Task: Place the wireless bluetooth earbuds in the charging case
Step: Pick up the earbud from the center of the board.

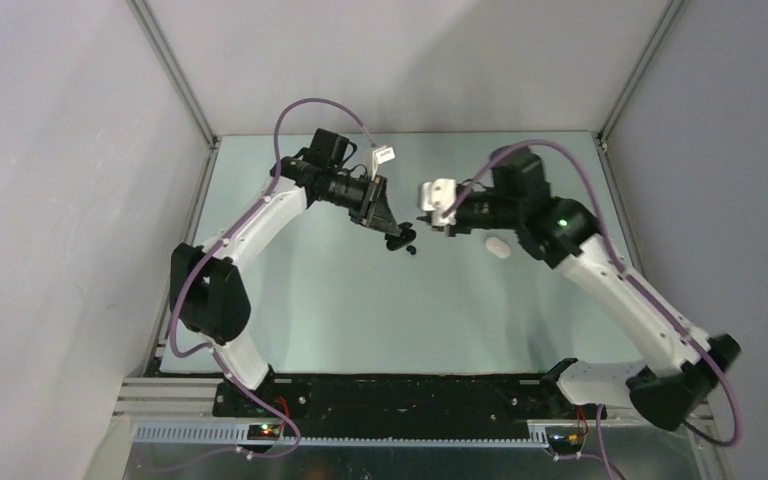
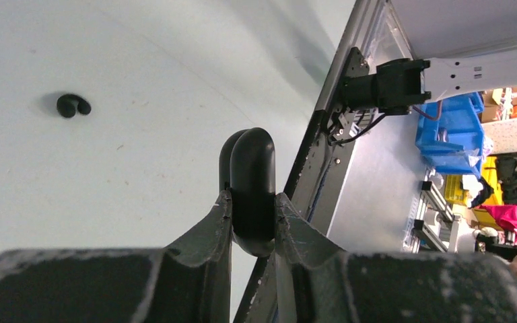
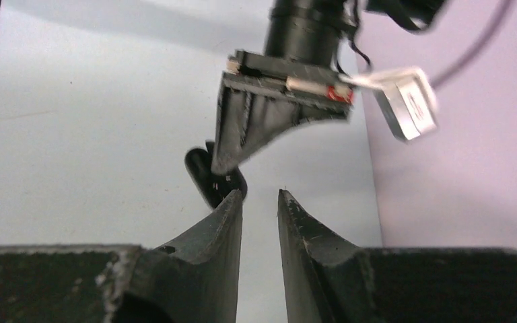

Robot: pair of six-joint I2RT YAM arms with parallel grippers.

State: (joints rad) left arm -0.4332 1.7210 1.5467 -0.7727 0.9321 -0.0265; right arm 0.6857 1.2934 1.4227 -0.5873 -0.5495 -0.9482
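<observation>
While my left arm stretches toward the counter's far edge, its left gripper (image 2: 252,200) pinches a smooth, rounded black case (image 2: 252,158). My right gripper (image 3: 260,196) faces it, jaws narrowly parted and empty. A glossy black earbud (image 2: 74,105) lies on the matte counter (image 1: 340,300) nearby. A white oval case (image 1: 498,248) sits toward the right edge.

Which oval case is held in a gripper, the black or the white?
The black case, clamped upright in the left gripper; the white case lies free on the table.
</observation>
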